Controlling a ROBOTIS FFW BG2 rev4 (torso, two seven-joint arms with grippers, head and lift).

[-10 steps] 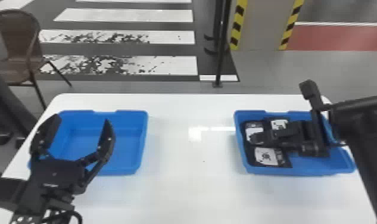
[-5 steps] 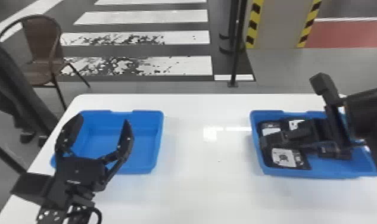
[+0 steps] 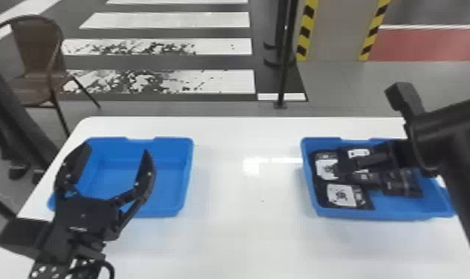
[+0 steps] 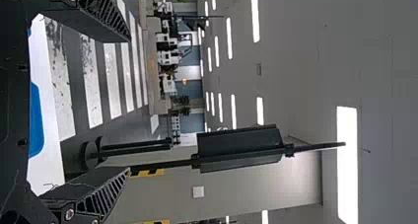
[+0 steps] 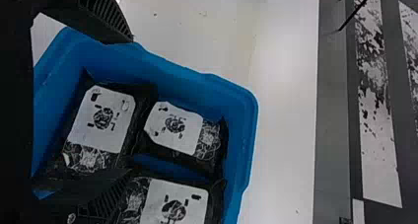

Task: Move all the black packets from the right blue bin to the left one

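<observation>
White tabletop (image 3: 245, 241) borders the right blue plastic bin (image 3: 375, 213) of white-labelled black packets (image 5: 173, 126), over which I, right gripper (image 3: 367, 130), slant wide-jawed.

A smooth white worktop (image 3: 241, 237) with a rounded far corner is seen beneath and between the two tools. Two blue bins are set directly on it, well apart. The left bin (image 3: 170, 178) is partly covered from the head view by the left tool (image 3: 116, 150); the right bin (image 3: 397, 209) is placed below the right tool (image 3: 367, 130). Light is reflected off the surface between the tools.
</observation>
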